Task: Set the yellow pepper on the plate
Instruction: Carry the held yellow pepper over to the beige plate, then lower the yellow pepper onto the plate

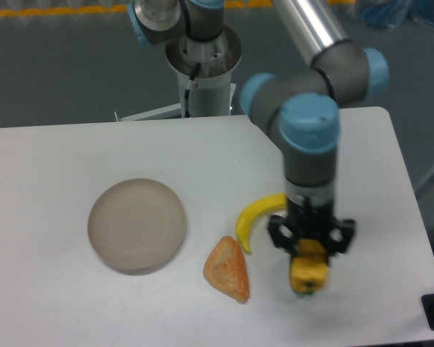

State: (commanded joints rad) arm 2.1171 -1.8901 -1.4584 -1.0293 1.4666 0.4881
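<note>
My gripper (309,254) is shut on the yellow pepper (307,270), which hangs stem-down above the table's front right part. The plate (137,225), a round beige dish, sits well to the left with nothing on it. The arm's blue-capped wrist stands directly above the pepper. Between pepper and plate lie other food items.
A yellow banana (254,217) lies just left of my gripper, partly behind it. An orange wedge-shaped pastry (228,269) sits front centre. The green pepper is hidden behind the held pepper and gripper. The robot base (201,65) stands at the back.
</note>
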